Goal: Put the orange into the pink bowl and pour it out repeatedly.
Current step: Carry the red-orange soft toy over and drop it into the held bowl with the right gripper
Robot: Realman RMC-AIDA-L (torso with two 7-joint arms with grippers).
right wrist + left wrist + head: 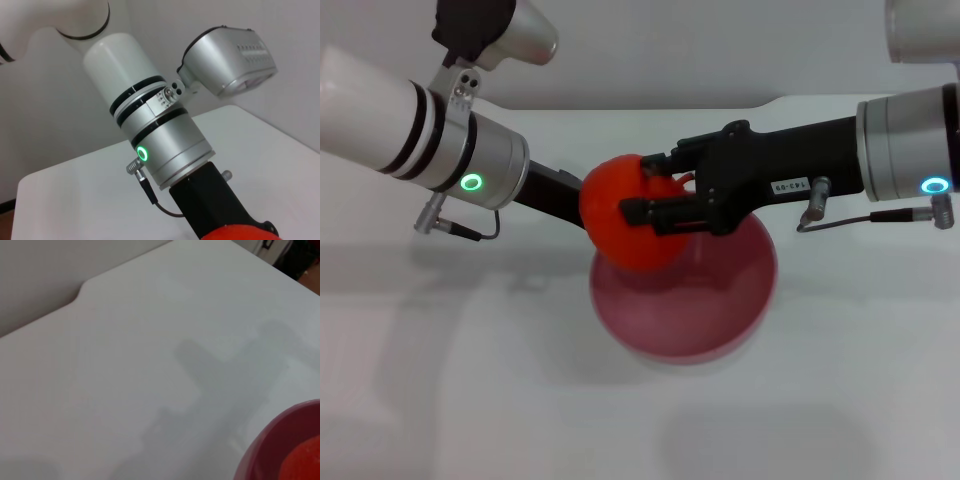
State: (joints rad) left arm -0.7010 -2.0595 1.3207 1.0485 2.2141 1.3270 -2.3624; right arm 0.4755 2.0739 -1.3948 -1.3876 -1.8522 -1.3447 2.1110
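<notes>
The orange hangs over the left rim of the pink bowl in the head view. My right gripper reaches in from the right, and its black fingers are opening at the orange's upper part. My left arm comes in from the left. Its black gripper body ends behind the orange at the bowl's left rim, with its tips hidden. The left wrist view shows the bowl's rim with the orange beside it. The right wrist view shows the orange's top below my left arm's wrist.
The bowl rests on a white table whose far edge meets a pale wall. Both arms' grey wrist housings, the left and the right, hang over the table's back half.
</notes>
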